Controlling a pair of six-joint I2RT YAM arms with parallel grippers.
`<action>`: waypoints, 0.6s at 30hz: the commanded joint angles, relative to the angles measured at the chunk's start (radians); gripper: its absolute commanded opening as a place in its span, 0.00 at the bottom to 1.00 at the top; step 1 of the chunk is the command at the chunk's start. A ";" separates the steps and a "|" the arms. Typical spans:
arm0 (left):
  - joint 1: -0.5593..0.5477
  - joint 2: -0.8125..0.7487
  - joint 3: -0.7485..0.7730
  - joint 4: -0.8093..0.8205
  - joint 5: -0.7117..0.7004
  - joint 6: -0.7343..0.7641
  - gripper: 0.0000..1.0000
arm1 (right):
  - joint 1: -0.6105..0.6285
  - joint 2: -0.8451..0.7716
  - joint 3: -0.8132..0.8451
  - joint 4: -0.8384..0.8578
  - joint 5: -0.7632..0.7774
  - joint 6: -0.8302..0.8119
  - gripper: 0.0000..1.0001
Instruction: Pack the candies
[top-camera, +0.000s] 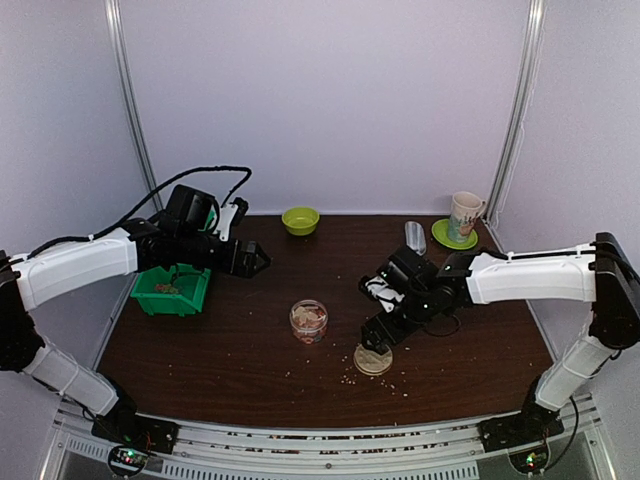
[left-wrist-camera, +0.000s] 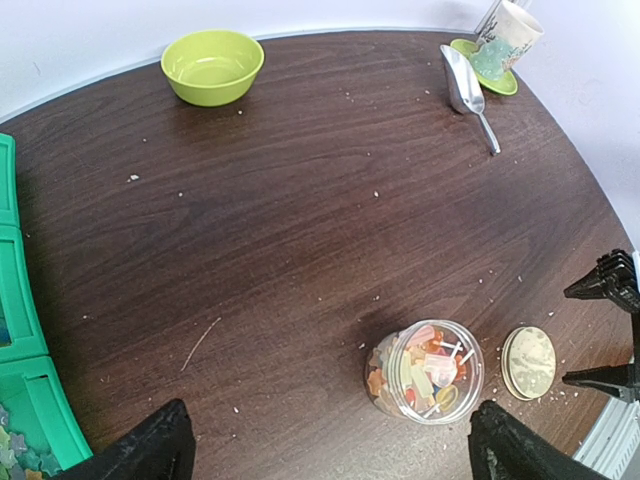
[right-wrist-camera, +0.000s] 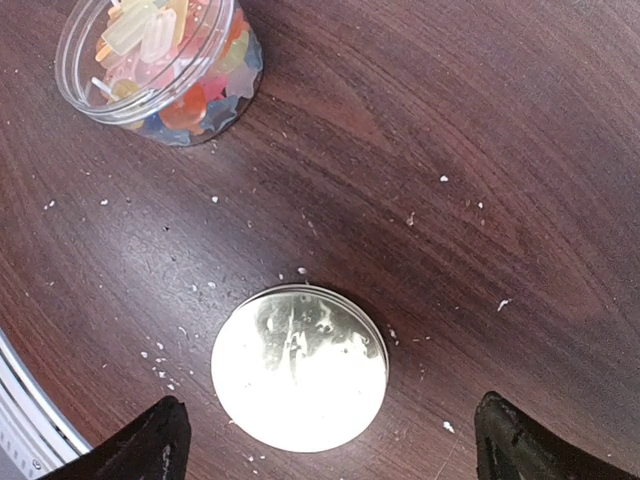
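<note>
The candies (left-wrist-camera: 428, 368) are a jumble of mixed colours inside a clear, uncovered jar (top-camera: 309, 321) standing upright mid-table; the jar (right-wrist-camera: 160, 65) also shows at the top left of the right wrist view. A round gold lid (right-wrist-camera: 299, 368) lies flat on the table to the jar's right (top-camera: 373, 360). My right gripper (right-wrist-camera: 330, 408) hovers open just above the lid, one finger on each side, touching nothing. My left gripper (top-camera: 262, 260) is open and empty, raised over the table's left, well back from the jar. In its own view the left gripper (left-wrist-camera: 330, 425) has the jar near its right finger.
A green bin (top-camera: 172, 290) holding a few pieces sits at the left edge. A lime bowl (top-camera: 300, 220) stands at the back. At the back right are a metal scoop (top-camera: 414, 236) and a mug on a green saucer (top-camera: 463, 217). Pale crumbs dot the table.
</note>
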 joint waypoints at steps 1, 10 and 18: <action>0.007 0.006 0.002 0.030 0.011 -0.007 0.98 | 0.027 0.010 -0.002 -0.004 0.067 0.023 1.00; 0.007 0.009 0.003 0.027 0.012 -0.007 0.98 | 0.073 0.077 0.007 0.005 0.061 0.036 1.00; 0.006 0.010 0.005 0.025 0.015 -0.007 0.98 | 0.088 0.115 0.009 0.014 0.055 0.047 1.00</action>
